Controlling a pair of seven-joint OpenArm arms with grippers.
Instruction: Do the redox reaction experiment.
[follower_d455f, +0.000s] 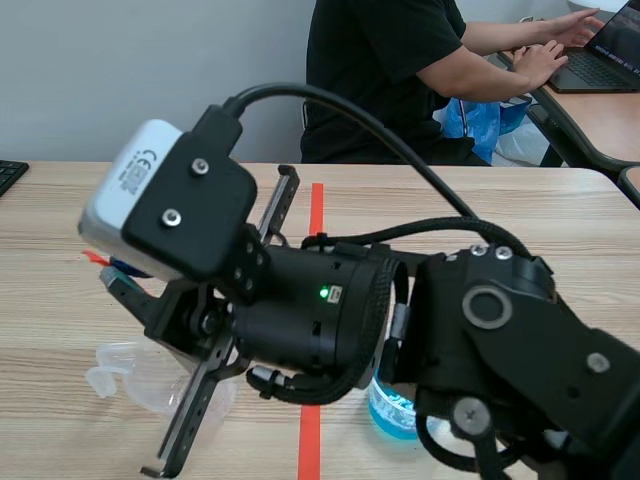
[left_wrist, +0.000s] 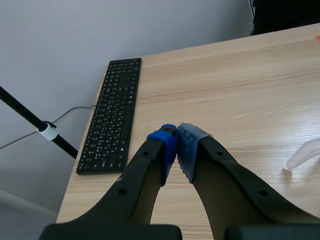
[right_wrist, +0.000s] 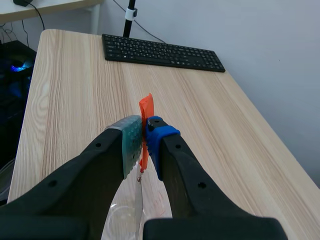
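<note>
**Redox experiment: right arm is hanging over the beaker with a little orange tool**

Standing by the table (follower_d455f: 520, 215) right now. The right arm comes way across past the middle, and its right gripper (right_wrist: 142, 135) is clamped tight on an orange-red tool (right_wrist: 146, 107). The flat orange end sticks up above the pads and a flat grey metal plate hangs down below them. I honestly can't tell what kind of tool it is.

Right under that is a clear beaker (follower_d455f: 140, 375) standing on the wood on the robot's left side, and the plate points down into its mouth. I can't make out whether the tip touches anything inside.

There's also a container of blue liquid (follower_d455f: 395, 412) just beside the tape line (follower_d455f: 317, 205) and tucked under the bulk of the right arm, so most of it is hidden.

The left gripper (left_wrist: 177, 147) has its fingers pressed together with nothing between them. It hangs over bare wood, with the beaker's handle off to one side. A black keyboard (left_wrist: 112, 112) sits ahead of it near the table's edge.

Across the table, a person (follower_d455f: 385, 70) in a black shirt is typing on a laptop (follower_d455f: 612, 50) at another desk.
</note>
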